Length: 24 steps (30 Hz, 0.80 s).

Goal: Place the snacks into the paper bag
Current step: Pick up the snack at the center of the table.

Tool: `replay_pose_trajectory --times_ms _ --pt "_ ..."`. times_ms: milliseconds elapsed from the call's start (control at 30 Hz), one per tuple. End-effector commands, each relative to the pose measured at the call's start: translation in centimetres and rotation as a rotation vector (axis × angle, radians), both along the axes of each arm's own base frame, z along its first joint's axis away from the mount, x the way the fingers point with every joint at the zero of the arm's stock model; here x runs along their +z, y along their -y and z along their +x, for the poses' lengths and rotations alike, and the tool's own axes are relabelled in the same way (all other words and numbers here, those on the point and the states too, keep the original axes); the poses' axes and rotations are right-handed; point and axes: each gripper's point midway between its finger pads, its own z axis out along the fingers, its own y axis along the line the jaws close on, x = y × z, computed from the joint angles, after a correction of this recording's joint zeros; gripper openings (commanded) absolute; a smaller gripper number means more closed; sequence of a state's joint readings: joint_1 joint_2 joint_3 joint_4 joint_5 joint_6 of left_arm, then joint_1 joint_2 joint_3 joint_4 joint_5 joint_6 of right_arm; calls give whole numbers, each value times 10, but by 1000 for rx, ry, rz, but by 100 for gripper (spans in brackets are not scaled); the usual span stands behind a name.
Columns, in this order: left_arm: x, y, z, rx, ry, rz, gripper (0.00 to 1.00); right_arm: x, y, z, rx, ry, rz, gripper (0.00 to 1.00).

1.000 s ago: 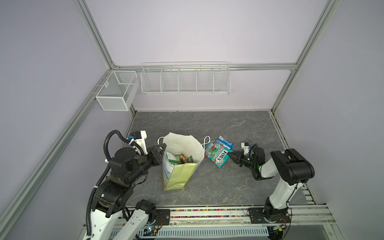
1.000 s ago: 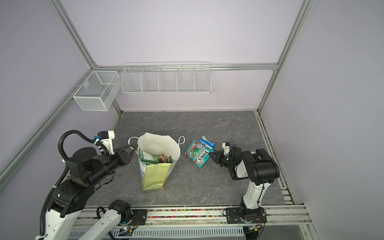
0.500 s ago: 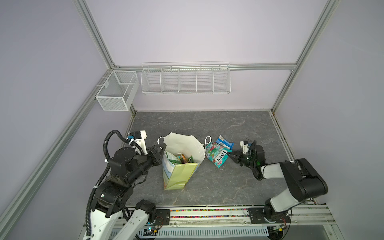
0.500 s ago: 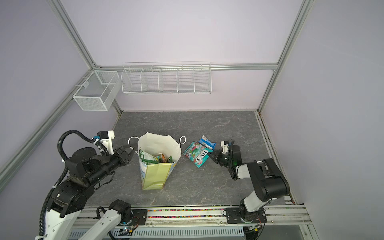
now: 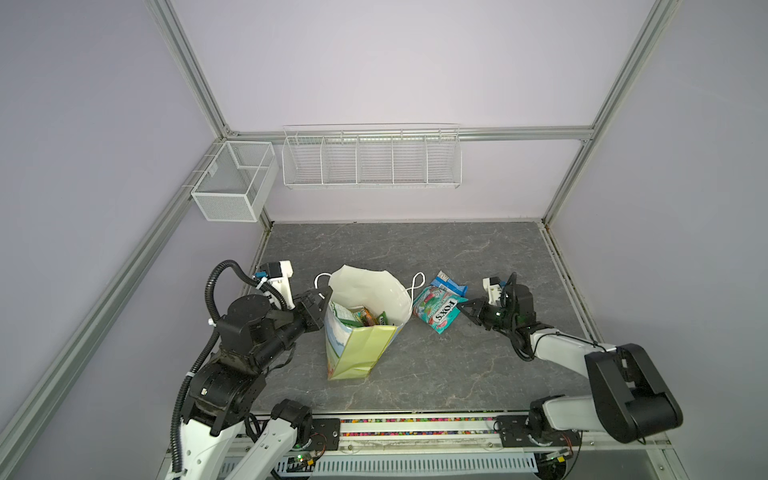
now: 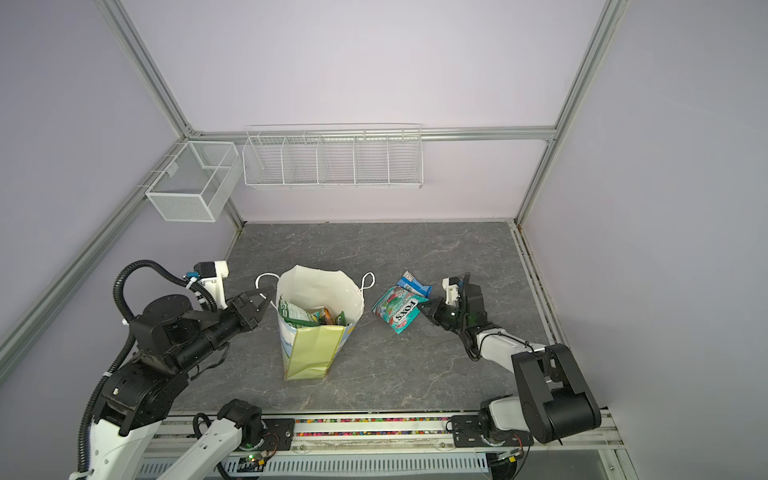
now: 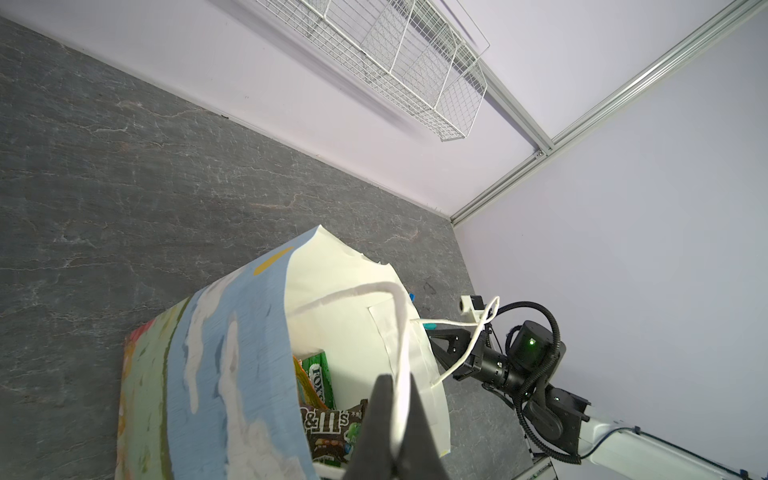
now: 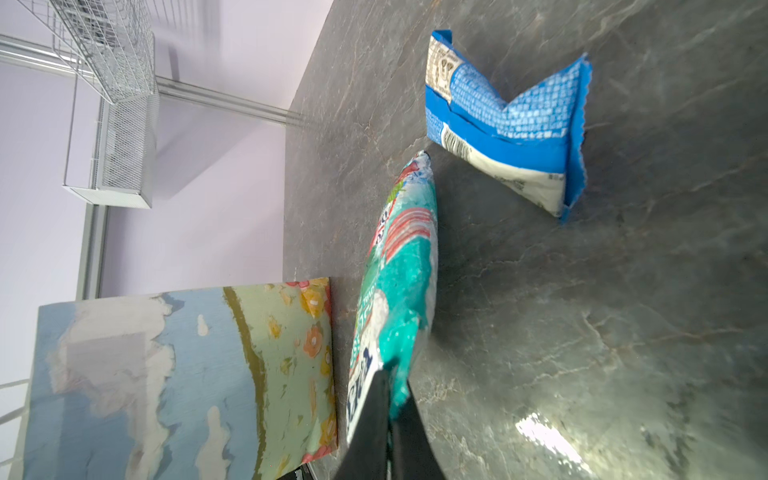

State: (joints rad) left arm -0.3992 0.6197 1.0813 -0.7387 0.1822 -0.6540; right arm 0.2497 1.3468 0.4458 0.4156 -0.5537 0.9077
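**Bag handle pinched, teal packet gripped**

The bag (image 5: 360, 345) stands upright on the surface (image 5: 415, 249) with its mouth open. The left jaws are closed on the cord handle (image 7: 397, 332) at the bag's left-arm rim, with the cord pinched between the tips. Several packets (image 5: 360, 318) sit inside the bag, among them a green FOX'S (image 7: 319, 376) and a brown M&M's (image 7: 328, 426).

The right jaws are closed on one corner of a teal FOX'S packet (image 5: 437, 314), just beside the bag on its right-arm side. Whether this packet clears the surface cannot be told. A blue packet (image 5: 449, 284) lies creased on the surface just beyond the teal one, farther from the bag. The bag's second handle (image 5: 417, 281) hangs loose at the rim nearest the teal packet.
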Motion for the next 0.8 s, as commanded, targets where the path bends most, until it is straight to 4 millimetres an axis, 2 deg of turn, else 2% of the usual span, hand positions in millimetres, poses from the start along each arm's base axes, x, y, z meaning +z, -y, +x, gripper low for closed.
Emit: replay_pose_trajectory --times_ms 0,767 --pt "22 -1 -5 -9 58 -31 0 23 -2 1 18 70 -33 7" --pt "21 3 -5 -25 53 -56 0 105 -11 -26 97 246 -133 7"
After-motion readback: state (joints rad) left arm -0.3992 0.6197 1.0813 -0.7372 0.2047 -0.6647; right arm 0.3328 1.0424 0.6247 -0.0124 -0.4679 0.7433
